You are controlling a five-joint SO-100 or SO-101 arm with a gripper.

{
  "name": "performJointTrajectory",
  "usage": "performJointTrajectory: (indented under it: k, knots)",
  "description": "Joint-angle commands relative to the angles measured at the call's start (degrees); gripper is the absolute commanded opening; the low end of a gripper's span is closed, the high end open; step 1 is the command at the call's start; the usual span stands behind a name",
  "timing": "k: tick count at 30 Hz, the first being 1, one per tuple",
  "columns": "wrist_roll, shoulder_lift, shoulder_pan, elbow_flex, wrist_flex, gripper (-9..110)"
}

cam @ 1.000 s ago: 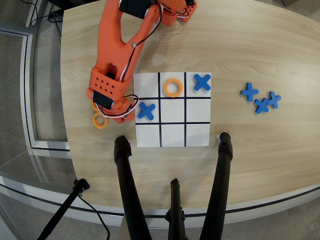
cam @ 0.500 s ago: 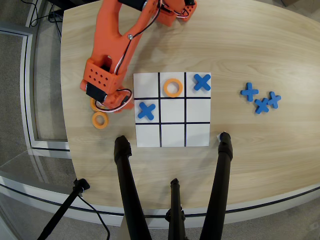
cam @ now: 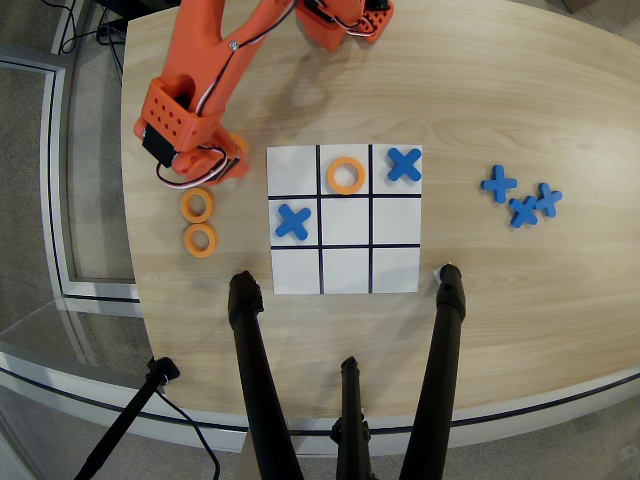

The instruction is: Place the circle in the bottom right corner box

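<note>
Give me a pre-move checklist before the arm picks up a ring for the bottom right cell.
1. Bottom right white corner cell free of pieces: ok.
2. Flat orange rings available left of the board, two fully visible: ok.
3. Orange gripper over the ring supply: ok.
4. Gripper open or already holding a ring: cannot tell, the arm hides its tip.
5. White 3x3 board flat on the wooden table: ok.
6. Black tripod legs clear of the bottom right cell: ok, though close.
</note>
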State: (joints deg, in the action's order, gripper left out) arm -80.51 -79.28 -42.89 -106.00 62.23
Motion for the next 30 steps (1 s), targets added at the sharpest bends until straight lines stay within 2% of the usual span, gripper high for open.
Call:
performJointTrajectory:
  k: [1, 4, 12, 16, 20, 25, 28, 30]
  knots:
    - [-0.7, -0.26, -1.76, -3.43, -2.37, 7]
    - [-0.35, -0.44, -1.67, -3.6, -2.2, 1]
    - [0.26, -2.02, -1.49, -4.04, -2.46, 0]
    - [1.93, -9.23, 0.35, -0.44, 5.89, 0]
    - [2.2, -18.9, 5.54, 5.27, 17.67, 0]
    - [5.1, -28.39, 17.14, 7.12, 24.35, 0]
    - [7.12, -30.06, 25.49, 4.92, 25.31, 0]
    - [9.93, -29.97, 30.59, 1.41, 21.36, 0]
